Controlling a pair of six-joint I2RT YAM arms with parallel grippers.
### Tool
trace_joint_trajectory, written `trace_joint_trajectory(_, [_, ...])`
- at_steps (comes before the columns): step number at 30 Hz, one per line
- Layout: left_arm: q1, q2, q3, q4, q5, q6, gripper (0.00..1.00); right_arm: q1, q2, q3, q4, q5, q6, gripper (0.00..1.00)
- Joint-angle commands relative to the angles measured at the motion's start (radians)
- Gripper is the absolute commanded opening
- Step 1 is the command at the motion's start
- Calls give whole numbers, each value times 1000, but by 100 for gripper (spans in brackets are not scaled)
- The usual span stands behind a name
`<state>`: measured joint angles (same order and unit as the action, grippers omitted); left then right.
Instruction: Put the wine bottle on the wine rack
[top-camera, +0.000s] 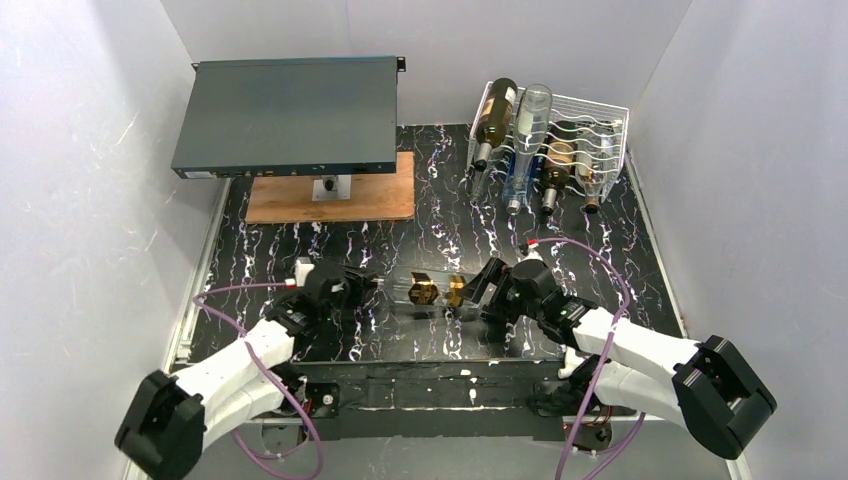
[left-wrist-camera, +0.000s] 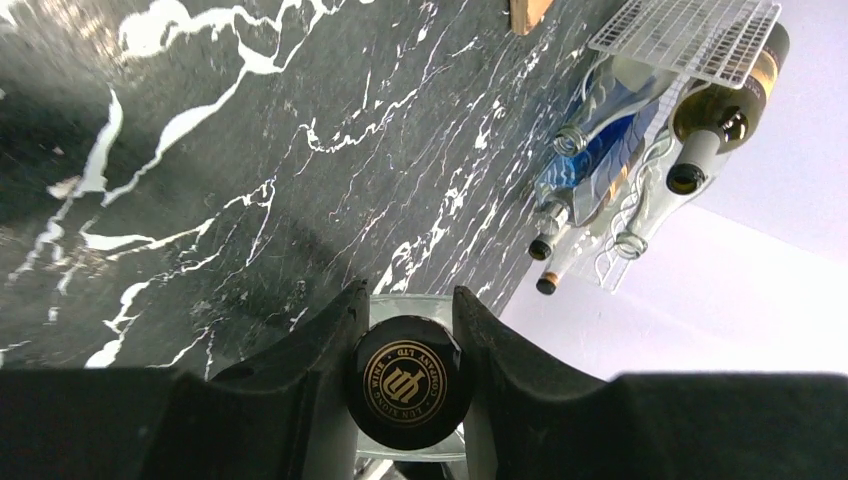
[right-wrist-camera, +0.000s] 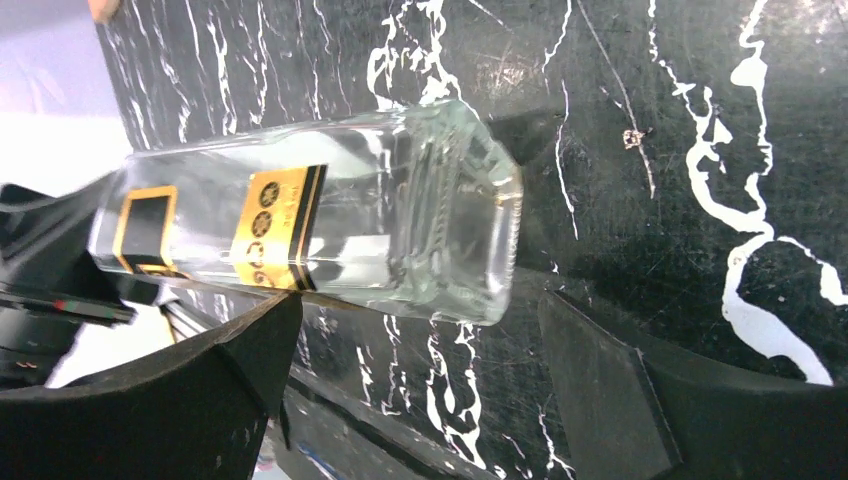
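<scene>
The bottle cap (left-wrist-camera: 410, 382) reads partly "COMPANY LTD"

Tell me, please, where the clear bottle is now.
Top view: the clear bottle lies sideways near centre-front, between the left gripper, shut on its cap, and the open right gripper.

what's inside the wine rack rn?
The wine rack holds at least four bottles, necks sticking out the front: a dark bottle and a clear bottle on top, with lower bottles beneath, their bodies partly covered by the upper two and the wire.
</scene>
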<state>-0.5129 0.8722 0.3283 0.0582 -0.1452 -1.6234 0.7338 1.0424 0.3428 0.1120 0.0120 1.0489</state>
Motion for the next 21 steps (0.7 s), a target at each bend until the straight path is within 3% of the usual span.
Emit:
trace_joint_trajectory(1, [-156, 116, 3, 9, -210, -129, 0, 4, -20, -23, 88, 121, 176, 98])
trace_joint_trajectory(8, [-197, 207, 12, 11, -151, -151, 3, 3, -7, -1, 63, 185, 204, 98])
trace_joint_trajectory(15, [-198, 254, -24, -11, -41, -170, 42, -3, 5, 56, -5, 235, 137, 98])
trace_joint_trajectory(18, [-199, 261, -34, -20, -8, -169, 55, -4, 5, 84, -29, 223, 65, 98])
trace_joint_trajectory(21, [-199, 250, -32, -36, -5, -149, 75, -4, -16, 129, -92, 220, -24, 98])
